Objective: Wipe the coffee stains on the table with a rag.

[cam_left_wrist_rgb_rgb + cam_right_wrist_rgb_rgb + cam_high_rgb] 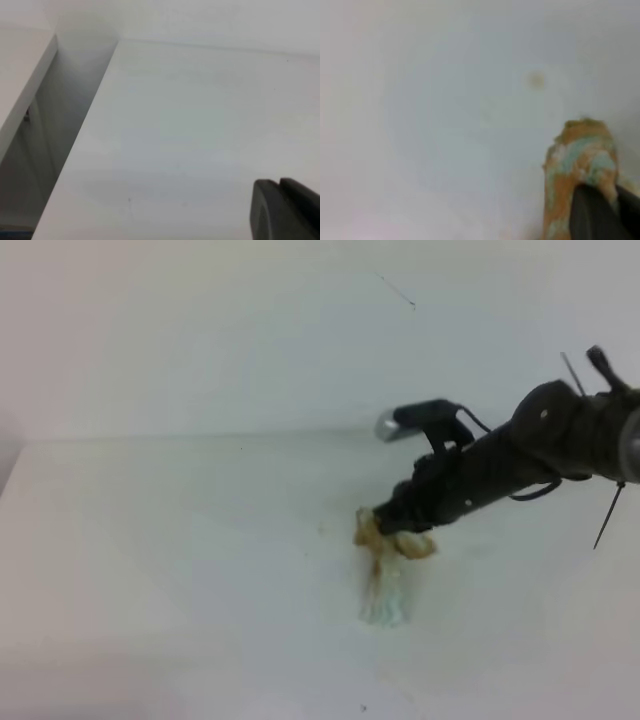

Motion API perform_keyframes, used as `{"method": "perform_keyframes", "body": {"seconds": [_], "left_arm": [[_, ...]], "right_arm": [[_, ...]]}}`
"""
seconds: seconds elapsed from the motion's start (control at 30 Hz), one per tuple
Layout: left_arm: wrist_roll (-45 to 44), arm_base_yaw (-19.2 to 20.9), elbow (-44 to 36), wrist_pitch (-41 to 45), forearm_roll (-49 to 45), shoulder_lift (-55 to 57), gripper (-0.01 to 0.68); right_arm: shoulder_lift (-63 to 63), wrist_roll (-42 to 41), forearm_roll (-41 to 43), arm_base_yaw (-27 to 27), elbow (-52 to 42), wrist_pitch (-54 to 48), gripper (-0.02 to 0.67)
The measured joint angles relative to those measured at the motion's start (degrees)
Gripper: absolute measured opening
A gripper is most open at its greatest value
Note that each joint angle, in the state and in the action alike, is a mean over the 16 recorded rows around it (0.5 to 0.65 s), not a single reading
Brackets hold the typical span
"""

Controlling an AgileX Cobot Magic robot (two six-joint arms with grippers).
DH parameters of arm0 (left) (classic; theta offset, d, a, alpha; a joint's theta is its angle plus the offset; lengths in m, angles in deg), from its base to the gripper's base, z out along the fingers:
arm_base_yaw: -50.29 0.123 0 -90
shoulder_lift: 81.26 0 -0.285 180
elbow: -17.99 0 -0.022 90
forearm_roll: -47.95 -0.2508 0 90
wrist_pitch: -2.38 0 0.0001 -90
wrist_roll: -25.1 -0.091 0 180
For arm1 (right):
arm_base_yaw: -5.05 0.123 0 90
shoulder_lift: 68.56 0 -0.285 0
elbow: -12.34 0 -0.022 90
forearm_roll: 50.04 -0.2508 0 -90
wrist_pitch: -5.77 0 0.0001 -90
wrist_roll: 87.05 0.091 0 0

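My right gripper (392, 524) is shut on the rag (385, 580), a bunched cloth with a tan-brown top and a white, pale green tail that trails toward me on the white table (150, 560). In the right wrist view the dark fingers (600, 215) pinch the blotched rag (580, 150) against the table (445, 125). The coffee stains show faintly by the rag; whether more lie under it I cannot tell. Only a dark piece of my left gripper (282, 210) shows, at the bottom right of the left wrist view, over the bare table (190, 125).
A tiny yellowish speck (536, 79) lies on the table beyond the rag. The white wall with a thin dark scratch (397, 292) rises behind the table's straight far edge (200, 437). The table's left edge (82, 130) drops into a shadowed gap.
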Motion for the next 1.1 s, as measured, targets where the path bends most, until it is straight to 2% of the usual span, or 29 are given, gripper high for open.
{"method": "perform_keyframes", "body": {"seconds": [0.3,0.57,0.87,1.1], "left_arm": [[0.0,0.0,-0.1,-0.1,0.0,-0.2,-0.002],[0.0,0.0,-0.1,-0.1,0.0,-0.2,-0.002],[0.0,0.0,0.0,0.1,0.0,-0.1,-0.002],[0.0,0.0,0.0,0.1,0.0,-0.1,-0.003]], "right_arm": [[0.5,-6.6,-8.8,2.0,-0.1,-1.6,0.026],[-2.6,-2.2,-1.3,2.2,-0.1,-2.4,0.026],[-3.3,4.0,9.0,-4.2,-0.2,-3.4,0.027],[-2.8,4.4,10.4,-10.8,-0.3,-5.3,0.026]]}}
